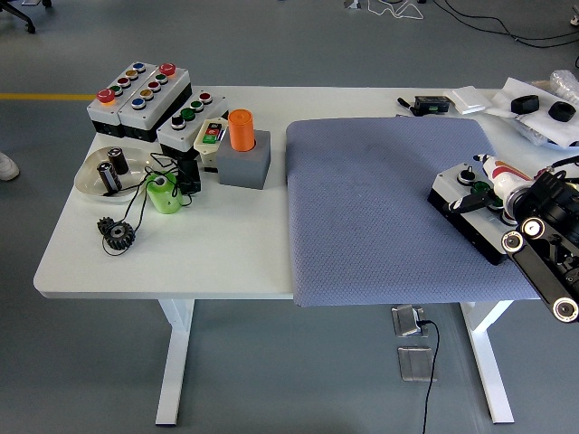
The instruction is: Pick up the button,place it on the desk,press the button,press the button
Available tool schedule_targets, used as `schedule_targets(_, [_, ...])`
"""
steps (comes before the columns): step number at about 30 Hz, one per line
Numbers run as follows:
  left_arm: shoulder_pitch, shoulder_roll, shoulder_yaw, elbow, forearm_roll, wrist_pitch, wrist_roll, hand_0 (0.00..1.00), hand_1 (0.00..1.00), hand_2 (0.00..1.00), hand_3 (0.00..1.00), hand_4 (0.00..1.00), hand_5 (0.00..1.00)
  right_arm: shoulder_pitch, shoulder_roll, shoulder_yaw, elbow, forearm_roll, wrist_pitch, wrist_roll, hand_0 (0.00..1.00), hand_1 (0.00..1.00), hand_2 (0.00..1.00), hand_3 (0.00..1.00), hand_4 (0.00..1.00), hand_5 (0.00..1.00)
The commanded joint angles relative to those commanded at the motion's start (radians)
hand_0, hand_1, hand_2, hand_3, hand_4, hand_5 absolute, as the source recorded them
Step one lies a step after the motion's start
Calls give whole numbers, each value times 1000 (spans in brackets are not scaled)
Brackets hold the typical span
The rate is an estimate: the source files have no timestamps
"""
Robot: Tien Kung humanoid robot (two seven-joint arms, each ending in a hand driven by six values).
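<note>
- Head view, nearest item: black right arm enters from the right edge and lies across the near right part of the blue-grey mat.
- Right hand, white with red marks, sits on top of the button box. Dark fingers reach over the box lid, near the green button; whether they are together, apart or pressing a button cannot be told.
- Button box: white lid on a black base, lying flat at an angle on the right side of the mat. A black knob shows at its far end, the green button just nearer than that; the near end is hidden under the hand and arm.
- Mat covers the right half of the white table and overhangs its near edge.
- Well left of the mat, nearest the front edge: a small black gear with a thin black cable.
- Beyond the gear: a green cup, and a clear dish holding dark cylinders.
- Just left of the mat's far corner: an orange cylinder standing upright in a grey block.
- Beside the block, further left and back: a small cream box with red and green buttons, then three grey multi-button boxes.
- Beyond the mat's far right corner: a black device, white packets and black pieces.
- Left arm not seen.
</note>
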Motion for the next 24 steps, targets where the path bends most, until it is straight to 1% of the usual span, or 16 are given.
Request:
schedule_targets(3, [0, 0, 0, 0, 0, 0, 1, 650, 704, 724, 517, 313, 947, 8, 1, -10, -19, -5, 11, 0, 986, 901, 966, 998, 961, 282])
schedule_targets(4, [0, 0, 0, 0, 0, 0, 1, 650, 705, 724, 515, 313, 946, 10, 1, -11, -25, -8, 14, 0, 873, 778, 809, 949, 959, 284])
schedule_targets(9, [0, 0, -1, 0, 0, 0, 1, 650, 705, 724, 515, 313, 946, 16, 1, -15, -50, -27, 19, 0, 873, 778, 809, 949, 959, 284])
schedule_targets(10, [0, 0, -2, 0, 1, 0, 1, 650, 705, 723, 516, 313, 946, 18, 0, -16, -55, -32, 20, 0, 731, 658, 699, 905, 953, 279])
schedule_targets(15, [-1, 0, -5, 0, 2, 1, 1, 650, 705, 723, 516, 313, 946, 22, -4, -28, -65, -62, 18, 0, 731, 658, 699, 905, 953, 279])
schedule_targets(16, [-1, 0, -5, 0, 2, 1, 1, 650, 705, 723, 516, 315, 945, 23, -5, -32, -67, -67, 18, 0, 525, 471, 527, 778, 940, 273])
schedule_targets(21, [-1, 0, -6, 0, 2, 1, 1, 650, 705, 723, 516, 315, 945, 32, -14, -58, -76, -79, 28, 0, 525, 471, 527, 778, 940, 273])
schedule_targets(22, [-2, 0, -6, 0, 2, 1, 1, 650, 705, 724, 515, 313, 941, 35, -16, -64, -80, -80, 30, 0, 429, 346, 444, 670, 925, 264])
schedule_targets(24, [-3, 0, -6, 0, 2, 1, 1, 650, 705, 724, 515, 313, 941, 40, -20, -77, -87, -80, 34, 0, 429, 346, 444, 670, 925, 264])
